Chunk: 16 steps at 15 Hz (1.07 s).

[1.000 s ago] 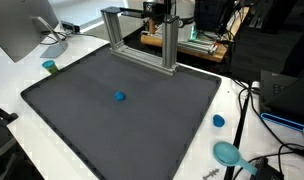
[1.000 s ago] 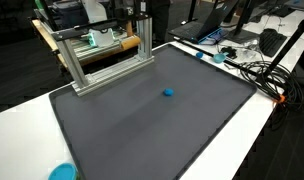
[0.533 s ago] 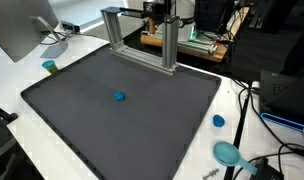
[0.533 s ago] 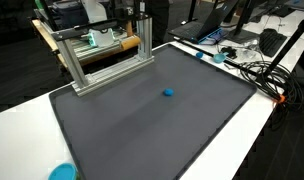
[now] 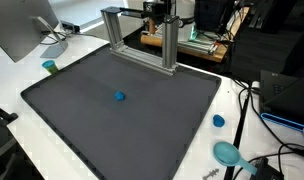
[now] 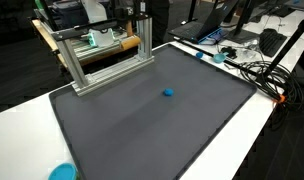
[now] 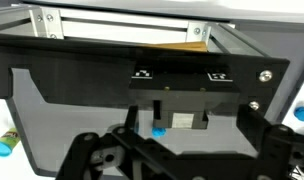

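A small blue object lies near the middle of a dark grey mat in both exterior views, the object [image 5: 119, 97] [image 6: 168, 93] on the mat [image 5: 82, 125] [image 6: 142, 130]. In the wrist view the same blue object [image 7: 158, 130] shows small and far below, between the dark finger linkages. My gripper [image 7: 182, 165] shows only in the wrist view. Its fingers are spread wide and hold nothing. It hangs high above the mat, apart from the blue object. Both exterior views show only the arm's lower part.
An aluminium frame [image 5: 142, 35] [image 6: 102, 55] stands at the mat's far edge. A blue lid [image 5: 218, 121], a blue lump [image 5: 227, 153] and a teal scoop [image 5: 50, 67] sit on the white table. A monitor [image 5: 22, 30] and cables [image 6: 254, 70] stand at the table's sides.
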Motion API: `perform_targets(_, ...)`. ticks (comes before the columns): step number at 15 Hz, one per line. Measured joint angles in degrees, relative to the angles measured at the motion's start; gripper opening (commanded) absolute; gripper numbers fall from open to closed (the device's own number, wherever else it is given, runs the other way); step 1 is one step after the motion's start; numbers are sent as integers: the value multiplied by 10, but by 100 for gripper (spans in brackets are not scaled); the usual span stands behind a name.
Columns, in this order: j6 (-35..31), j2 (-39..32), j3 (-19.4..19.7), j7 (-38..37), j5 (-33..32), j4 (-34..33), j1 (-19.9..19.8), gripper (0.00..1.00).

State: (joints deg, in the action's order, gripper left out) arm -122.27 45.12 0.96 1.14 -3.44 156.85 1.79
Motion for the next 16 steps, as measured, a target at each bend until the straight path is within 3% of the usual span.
perform_targets(6, -27, -6, -2, -15, 4, 5, 0, 100)
perform_targets(8, -29, -11, -3, -18, 4, 5, 0, 91)
perform_targets(11, -29, -19, -8, -22, 4, 5, 0, 85)
perform_targets(15, -29, -30, -16, -42, 4, 5, -2, 68)
perform_targets(16, -29, -32, -19, -48, 2, 5, -5, 70)
